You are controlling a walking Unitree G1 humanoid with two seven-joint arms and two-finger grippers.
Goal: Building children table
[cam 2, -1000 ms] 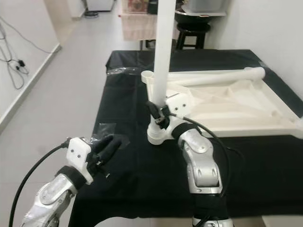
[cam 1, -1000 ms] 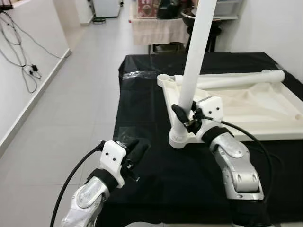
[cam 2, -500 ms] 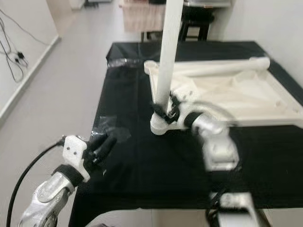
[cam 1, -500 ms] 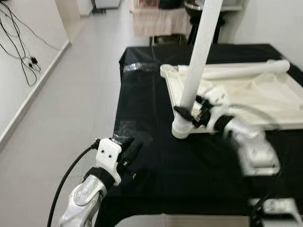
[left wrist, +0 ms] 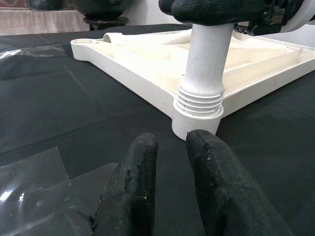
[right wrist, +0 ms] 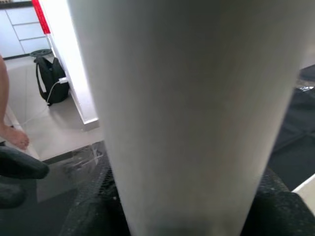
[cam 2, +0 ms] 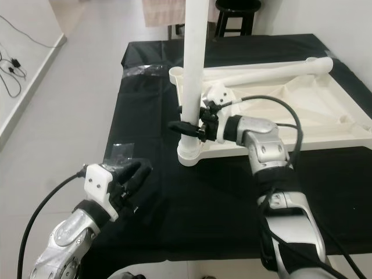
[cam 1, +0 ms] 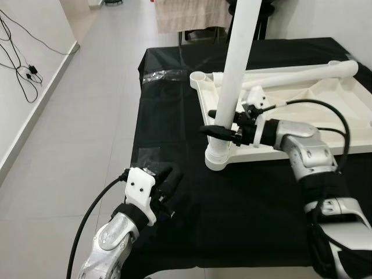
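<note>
White plastic leg (cam 1: 235,75) stands upright in the near corner socket of the upturned tabletop (cam 1: 302,125) on the black table (cam 1: 174,133); right hand (cam 1: 224,132) clamped round it low down. Keep it plumb while threading. Left hand (left wrist: 170,189), fingers slightly apart, idles near the table edge; open cloth between.

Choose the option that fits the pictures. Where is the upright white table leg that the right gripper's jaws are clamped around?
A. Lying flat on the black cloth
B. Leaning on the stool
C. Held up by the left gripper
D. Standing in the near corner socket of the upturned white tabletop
D: the upright table leg rises from the corner socket of the upturned tabletop, with the right gripper clamped around it just above the threads.
</note>
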